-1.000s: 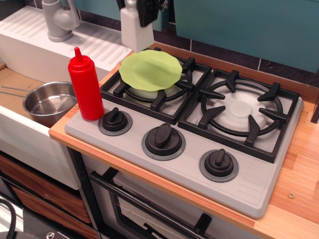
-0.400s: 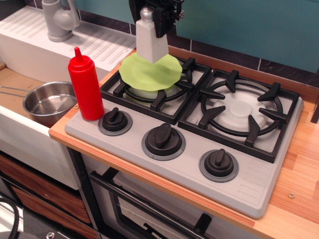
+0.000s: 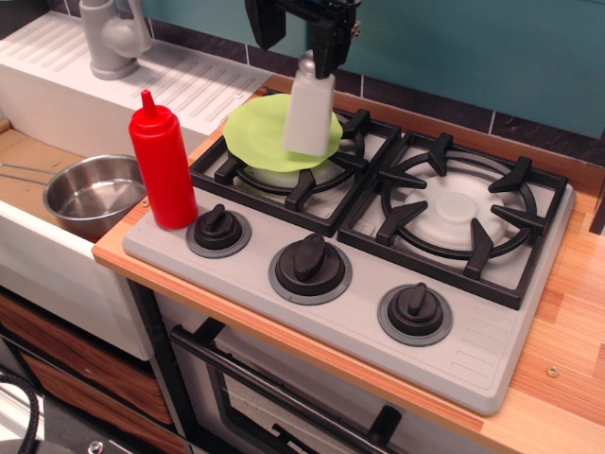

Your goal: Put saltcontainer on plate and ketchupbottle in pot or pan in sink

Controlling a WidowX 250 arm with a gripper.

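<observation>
The white saltcontainer (image 3: 310,112) with its silver ball cap stands tilted and motion-blurred on the right part of the lime-green plate (image 3: 257,132), which lies on the stove's back-left burner. My gripper (image 3: 295,43) hangs just above the cap; its jaws look spread, with the cap below the right finger. The red ketchupbottle (image 3: 163,165) stands upright on the stove's front-left corner. The shiny steel pot (image 3: 90,194) sits in the white sink (image 3: 43,260) at the left, its wire handle pointing left.
A grey faucet (image 3: 112,38) and ribbed drainboard (image 3: 194,85) are at the back left. The stove has a second burner grate (image 3: 458,213) on the right and three black knobs (image 3: 310,260) along the front. A wooden counter (image 3: 577,312) is at the right.
The gripper carried the saltcontainer right and down from behind the plate onto it. The jaws have spread, and the container now tilts, blurred, on the plate.
</observation>
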